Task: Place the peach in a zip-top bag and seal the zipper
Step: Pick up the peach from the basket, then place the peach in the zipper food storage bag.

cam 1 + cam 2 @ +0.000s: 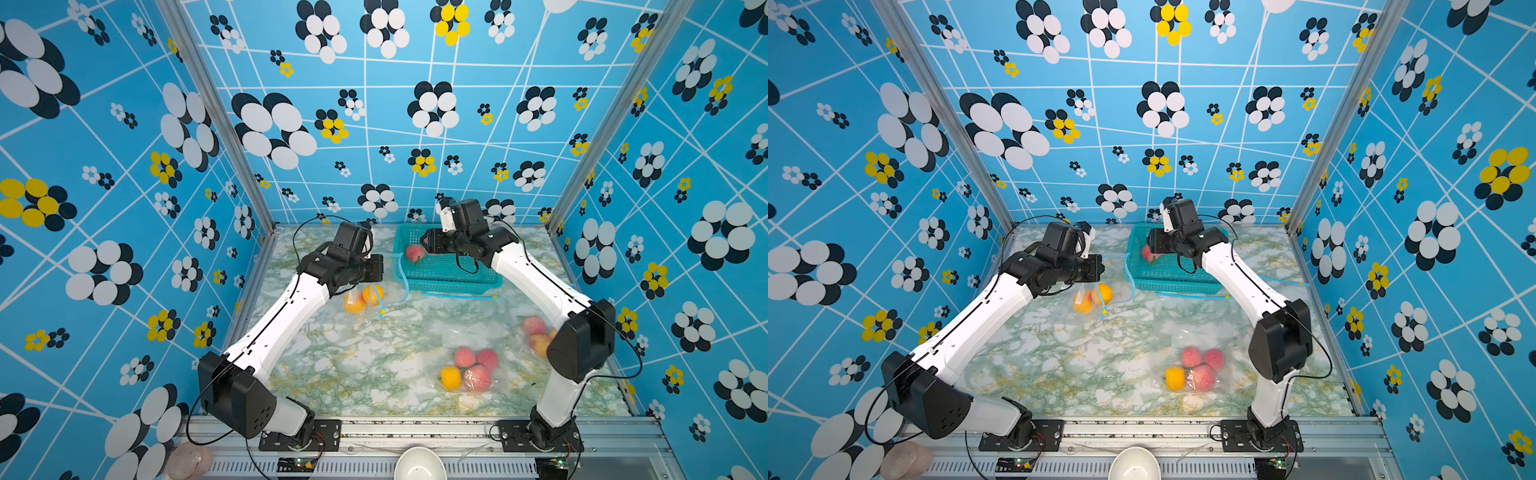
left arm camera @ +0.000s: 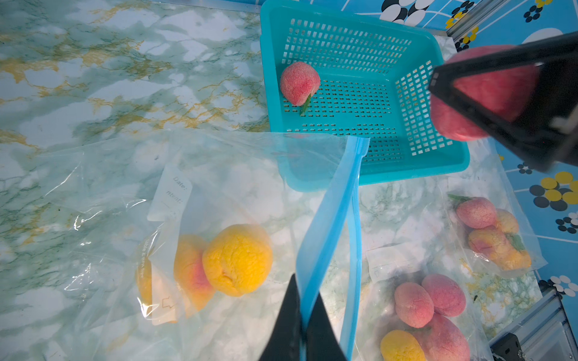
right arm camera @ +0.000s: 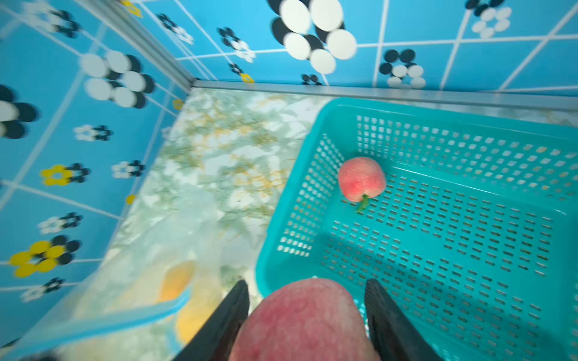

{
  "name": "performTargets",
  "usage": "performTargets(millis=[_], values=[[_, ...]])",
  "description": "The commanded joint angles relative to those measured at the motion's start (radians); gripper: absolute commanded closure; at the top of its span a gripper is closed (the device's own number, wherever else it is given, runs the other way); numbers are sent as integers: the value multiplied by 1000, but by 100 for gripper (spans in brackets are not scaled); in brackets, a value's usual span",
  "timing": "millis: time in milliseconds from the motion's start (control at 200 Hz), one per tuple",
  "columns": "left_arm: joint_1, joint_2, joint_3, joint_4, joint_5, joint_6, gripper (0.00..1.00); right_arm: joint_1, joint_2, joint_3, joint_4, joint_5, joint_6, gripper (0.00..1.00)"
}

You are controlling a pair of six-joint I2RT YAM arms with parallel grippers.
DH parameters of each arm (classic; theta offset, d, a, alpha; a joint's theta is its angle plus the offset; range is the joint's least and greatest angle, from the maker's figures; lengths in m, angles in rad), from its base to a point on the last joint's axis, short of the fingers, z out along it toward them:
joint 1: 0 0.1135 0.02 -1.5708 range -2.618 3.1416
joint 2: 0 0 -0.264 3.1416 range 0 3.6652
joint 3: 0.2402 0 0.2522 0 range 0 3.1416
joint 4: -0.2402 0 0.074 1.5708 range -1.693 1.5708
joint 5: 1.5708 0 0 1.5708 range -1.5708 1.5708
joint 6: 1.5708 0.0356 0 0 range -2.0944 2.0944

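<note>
The left hand (image 2: 304,290), fully closed, pinches the blue zipper strip (image 2: 331,212) to hold the zip-top bag (image 2: 219,175) mouth raised. The right hand (image 3: 308,283), partly open, clamps the peach (image 3: 303,318) above the basket (image 1: 453,286), centre of a top view, ready for insertion.

We logged: basket (image 1: 453,280) at desk's (image 1: 374,353) rear, peach (image 1: 414,252) inside; open bag (image 1: 395,291) left of it; packed bag (image 1: 469,368) in front; further bag (image 1: 536,334) front-right.

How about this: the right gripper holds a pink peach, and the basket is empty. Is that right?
Not quite. The right gripper does hold a pink peach, but the basket is not empty: a second peach lies in it, as the right wrist view shows.
</note>
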State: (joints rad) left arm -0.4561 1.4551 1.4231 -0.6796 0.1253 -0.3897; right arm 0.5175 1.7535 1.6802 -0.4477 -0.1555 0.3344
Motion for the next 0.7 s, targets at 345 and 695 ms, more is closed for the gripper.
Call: performTargets(millis=[345,695], values=[[4,2,17,20,43,-24,93,192,-8,-328,353,-295,150,41],[-3,-52,-11,-17,6,-15,93,192,36,-253,382,-212,222,25]])
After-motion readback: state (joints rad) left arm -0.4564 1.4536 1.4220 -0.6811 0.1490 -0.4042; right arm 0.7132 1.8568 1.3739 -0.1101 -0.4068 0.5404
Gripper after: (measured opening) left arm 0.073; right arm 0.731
